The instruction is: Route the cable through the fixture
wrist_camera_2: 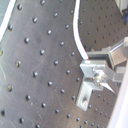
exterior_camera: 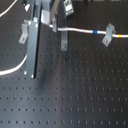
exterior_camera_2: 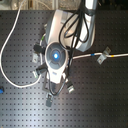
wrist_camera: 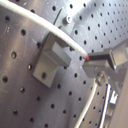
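One white cable point(exterior_camera: 80, 31) lies across the black tabletop point(exterior_camera: 75, 95), threaded through a grey bracket point(exterior_camera: 107, 37) beside its blue band point(exterior_camera: 95, 32). Near that bracket, the claw point(exterior_camera: 61, 31) grips the cable.

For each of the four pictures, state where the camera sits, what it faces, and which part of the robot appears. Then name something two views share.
First exterior view: above the perforated board, looking down at the cable in a bracket; the arm's lower part shows.
Second exterior view: overhead, looking straight down; the arm fills the middle.
First wrist view: on the gripper, close on a bracket under the cable; a fingertip shows.
Second wrist view: on the gripper, facing board and cable; gripper hardware shows.
Shared: both exterior views show the blue band.
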You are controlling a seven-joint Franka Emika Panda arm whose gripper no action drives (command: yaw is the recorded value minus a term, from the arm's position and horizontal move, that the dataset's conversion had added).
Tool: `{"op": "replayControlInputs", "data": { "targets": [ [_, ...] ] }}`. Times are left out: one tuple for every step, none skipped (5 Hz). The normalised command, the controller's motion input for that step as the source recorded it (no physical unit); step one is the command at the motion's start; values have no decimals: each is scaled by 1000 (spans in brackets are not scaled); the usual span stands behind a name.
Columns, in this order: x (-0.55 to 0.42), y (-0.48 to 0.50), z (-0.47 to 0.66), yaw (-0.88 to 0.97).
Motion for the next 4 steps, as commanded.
{"op": "replayControlInputs", "data": {
  "targets": [
    [0, 0, 0, -340],
    [-17, -132, 2, -397],
    [0, 0, 11, 0],
    [5, 18, 261, 0]
  ]
}}
